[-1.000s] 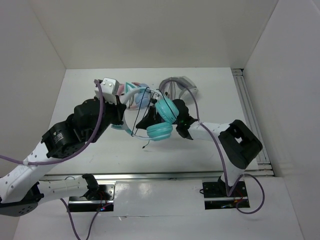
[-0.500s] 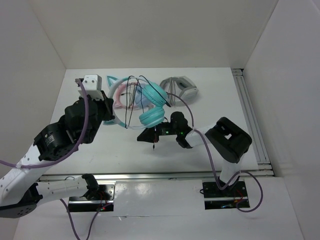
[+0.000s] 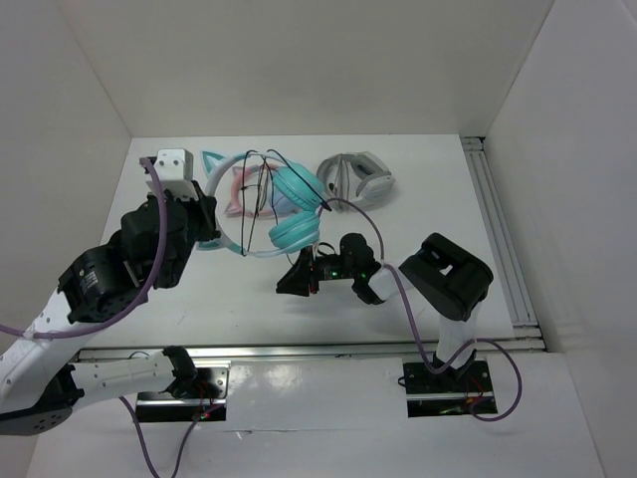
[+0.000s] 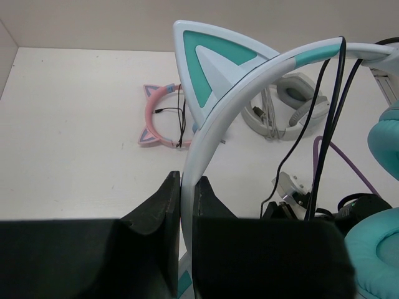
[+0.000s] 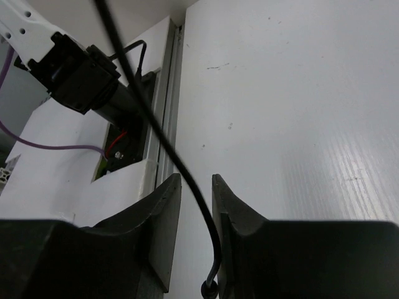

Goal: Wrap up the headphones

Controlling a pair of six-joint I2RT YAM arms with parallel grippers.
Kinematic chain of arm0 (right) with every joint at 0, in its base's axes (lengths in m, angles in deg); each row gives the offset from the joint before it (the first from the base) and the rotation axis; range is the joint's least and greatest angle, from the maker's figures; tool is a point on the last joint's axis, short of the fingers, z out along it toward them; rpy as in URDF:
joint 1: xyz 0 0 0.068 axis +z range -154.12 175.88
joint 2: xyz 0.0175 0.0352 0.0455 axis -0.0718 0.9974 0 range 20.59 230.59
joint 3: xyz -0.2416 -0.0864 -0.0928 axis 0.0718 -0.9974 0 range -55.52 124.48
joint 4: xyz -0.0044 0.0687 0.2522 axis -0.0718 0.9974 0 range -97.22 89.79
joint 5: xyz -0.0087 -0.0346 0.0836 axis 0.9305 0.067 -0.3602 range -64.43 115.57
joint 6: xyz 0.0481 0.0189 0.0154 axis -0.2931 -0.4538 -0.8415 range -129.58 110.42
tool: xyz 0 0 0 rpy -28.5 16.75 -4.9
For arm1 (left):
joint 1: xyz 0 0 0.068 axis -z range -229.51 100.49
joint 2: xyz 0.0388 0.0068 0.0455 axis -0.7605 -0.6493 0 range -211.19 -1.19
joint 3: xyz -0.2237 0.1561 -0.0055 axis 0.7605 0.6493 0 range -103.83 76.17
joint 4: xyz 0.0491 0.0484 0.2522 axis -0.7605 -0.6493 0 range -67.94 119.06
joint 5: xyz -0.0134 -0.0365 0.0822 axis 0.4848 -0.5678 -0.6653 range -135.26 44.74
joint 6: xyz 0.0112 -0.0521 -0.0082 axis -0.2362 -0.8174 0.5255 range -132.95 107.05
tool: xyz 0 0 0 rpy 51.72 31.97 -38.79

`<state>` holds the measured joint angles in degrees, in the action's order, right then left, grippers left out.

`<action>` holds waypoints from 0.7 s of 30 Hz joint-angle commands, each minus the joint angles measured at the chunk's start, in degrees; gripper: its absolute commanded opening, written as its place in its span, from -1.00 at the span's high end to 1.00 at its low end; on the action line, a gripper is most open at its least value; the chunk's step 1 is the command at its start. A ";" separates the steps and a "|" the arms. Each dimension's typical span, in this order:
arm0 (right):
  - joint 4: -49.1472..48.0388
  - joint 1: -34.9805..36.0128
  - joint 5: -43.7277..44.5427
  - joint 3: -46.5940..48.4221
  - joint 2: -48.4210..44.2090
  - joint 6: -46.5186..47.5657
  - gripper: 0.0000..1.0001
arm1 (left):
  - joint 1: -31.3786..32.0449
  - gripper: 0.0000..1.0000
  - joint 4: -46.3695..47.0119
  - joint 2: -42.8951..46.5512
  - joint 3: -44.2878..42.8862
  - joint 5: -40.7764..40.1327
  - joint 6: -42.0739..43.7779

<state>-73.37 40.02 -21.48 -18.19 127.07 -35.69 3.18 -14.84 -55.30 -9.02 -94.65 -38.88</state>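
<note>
The teal headphones (image 3: 295,189) hang off the table from my left gripper (image 3: 212,227), which is shut on their white-and-teal cat-ear headband (image 4: 249,68). In the left wrist view my left gripper (image 4: 187,177) pinches the band just below a cat ear. The thin black cable (image 3: 261,194) loops over the band and earcups and runs down to my right gripper (image 3: 289,282). In the right wrist view my right gripper (image 5: 196,180) has its jaws a narrow gap apart. The cable (image 5: 156,134) runs loosely between them, with its plug near the fingertips.
Pink-and-blue cat-ear headphones (image 3: 242,189) lie behind the teal ones and show in the left wrist view (image 4: 156,115). Grey-and-white headphones (image 3: 358,177) lie at the back centre. A metal rail (image 3: 498,239) runs along the right edge. White walls enclose the table.
My left gripper has carried the headphones left and back. My right gripper has drawn away from the earcups toward the near edge, with the cable trailing to it.
</note>
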 commanded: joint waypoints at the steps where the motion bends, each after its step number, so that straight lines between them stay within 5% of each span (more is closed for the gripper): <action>1: -3.39 0.60 0.99 -0.23 0.40 1.67 0.31 | 0.14 1.00 4.18 1.03 -2.62 -1.24 -3.16; 21: -0.65 -1.16 0.99 -1.29 -0.13 2.90 0.12 | 0.14 1.00 4.17 1.55 -3.14 -2.21 -2.63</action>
<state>-72.56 39.54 -20.54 -18.61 127.04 -34.14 3.18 -16.02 -55.32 -9.02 -95.15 -38.88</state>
